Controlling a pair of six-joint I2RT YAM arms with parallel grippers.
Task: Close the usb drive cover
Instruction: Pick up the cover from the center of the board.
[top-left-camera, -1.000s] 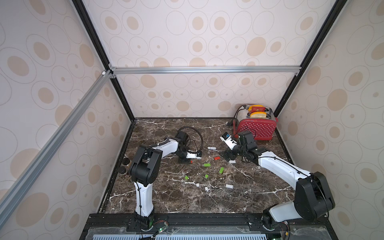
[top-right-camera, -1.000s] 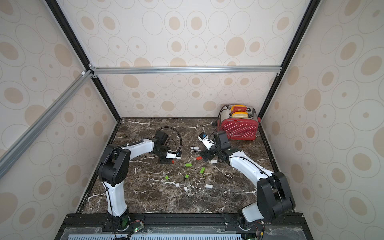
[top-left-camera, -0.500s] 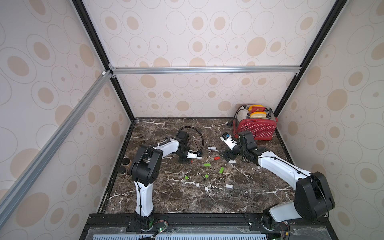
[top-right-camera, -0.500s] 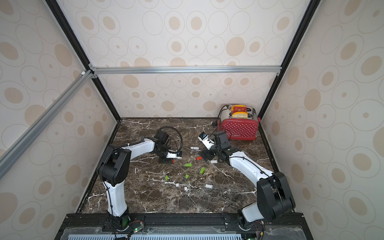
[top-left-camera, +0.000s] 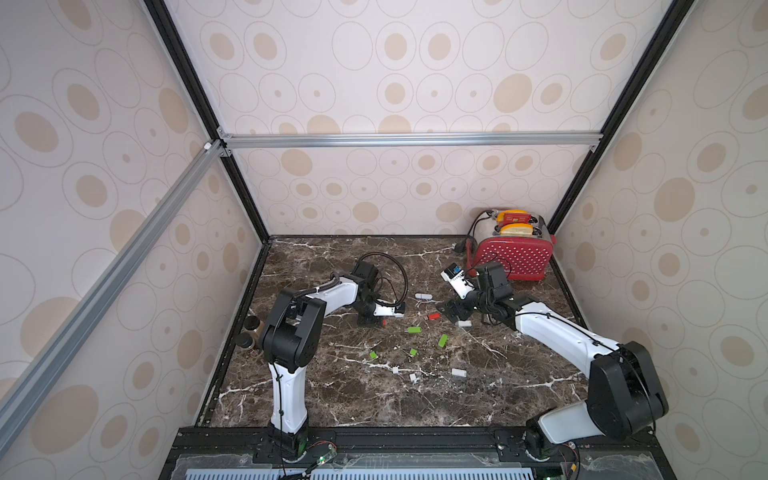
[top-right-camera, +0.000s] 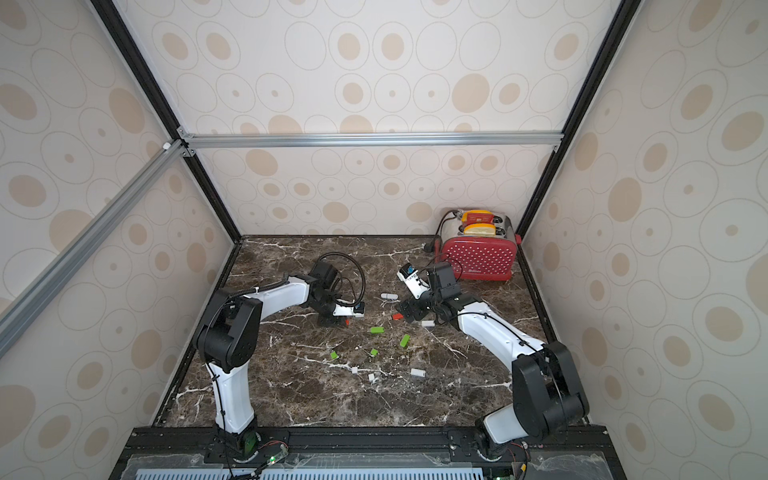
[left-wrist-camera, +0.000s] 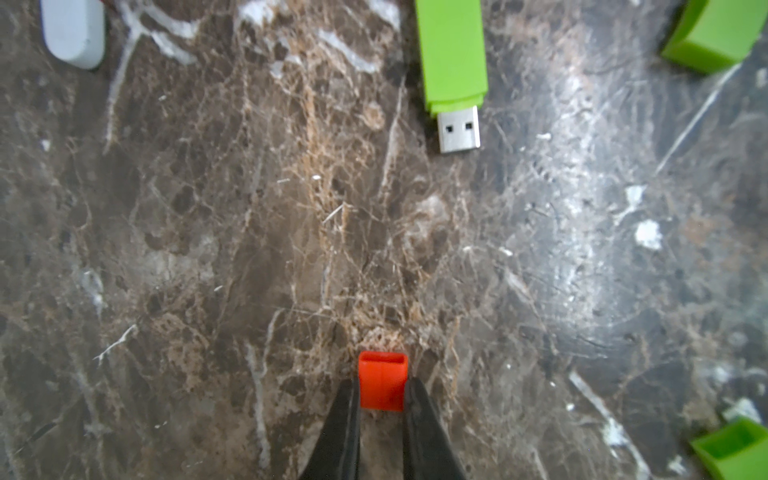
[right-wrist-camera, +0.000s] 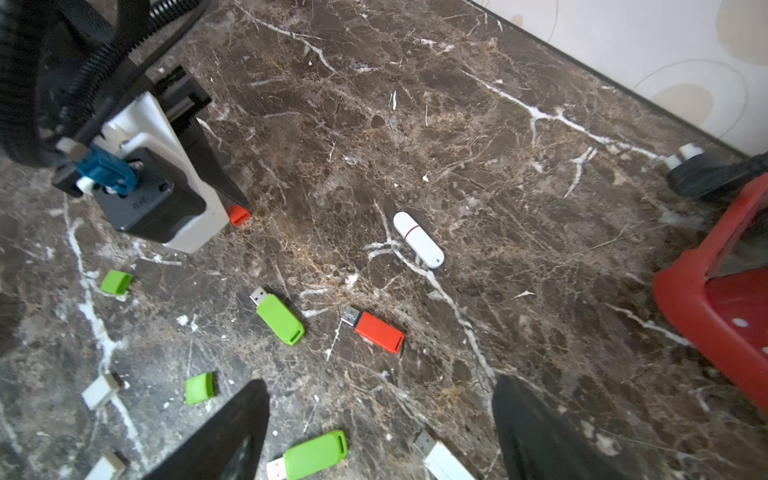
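Tabletop (top-left-camera: 332, 395) of dark marble and red toaster (top-left-camera: 511, 257) at its far right corner show no shift against the frames of a second ago. The scattered drives and caps lie as they lay, and both arms hold the same stance.

Right arm (top-left-camera: 557, 336) reaches from its base toward the toaster, with its wrist just in front of the toaster's near face and pitched down over the marble. Left arm (top-left-camera: 332, 297) is folded at the elbow and works well to the left of the toaster, fingertips down at the surface.

Right gripper (right-wrist-camera: 380, 384): fingers wide apart, nothing between them.

Left gripper (left-wrist-camera: 382, 386): fingers drawn in on the red cap (left-wrist-camera: 382, 380), one against each side, with the cap's hollow mouth facing away from the wrist. Whether the cap is clear of the marble cannot be told.

Red usb drive (right-wrist-camera: 378, 330) lies flat between the toaster and the cap. Its metal plug is bare, and it sits near the right gripper and apart from the cap.

Green drive (left-wrist-camera: 453, 54), also uncapped, lies beyond the cap, toward the toaster.
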